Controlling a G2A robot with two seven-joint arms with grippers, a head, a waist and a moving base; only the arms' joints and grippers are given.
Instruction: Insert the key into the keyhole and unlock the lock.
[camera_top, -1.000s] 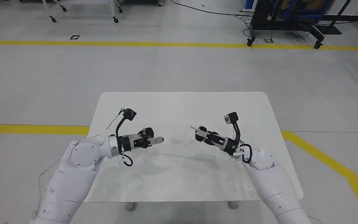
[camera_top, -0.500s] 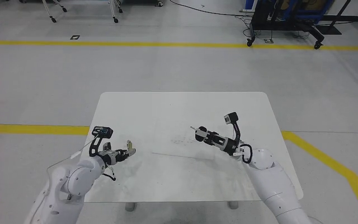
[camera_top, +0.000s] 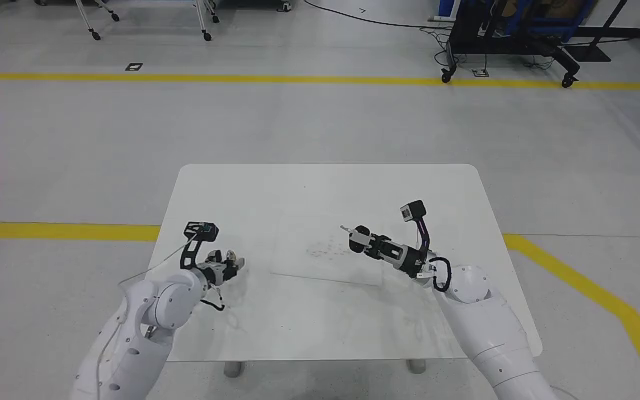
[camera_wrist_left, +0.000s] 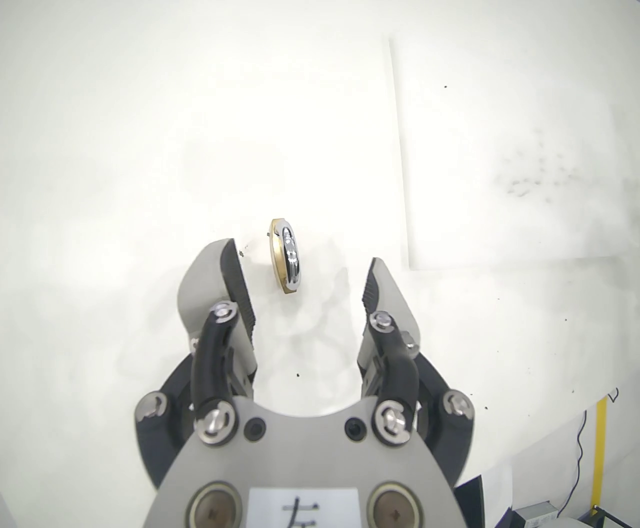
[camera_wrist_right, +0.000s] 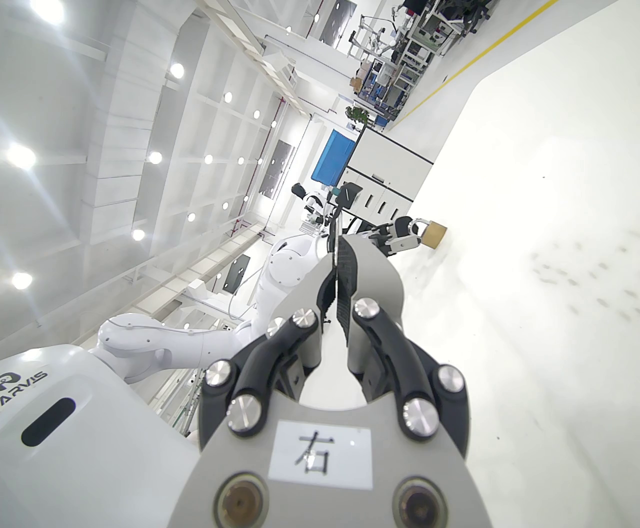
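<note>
Left claw (camera_wrist_left: 306, 267) hangs low over the table (camera_top: 300, 200), spread wide open and gripping nothing. Just past its tips, in line with the gap, the lock (camera_wrist_left: 286, 255) rests on the table with its shackle end toward the claw, touching neither side. Right claw (camera_wrist_right: 336, 242), well apart near the table's middle, is pinched tight on the key (camera_top: 344, 229), whose thin tip pokes out.

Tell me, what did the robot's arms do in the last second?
The left gripper drew back from the middle of the table toward the robot's left side. It now stands open just short of the lock, which sits on the table, apparently let go. The right gripper kept still, shut on the key.
</note>
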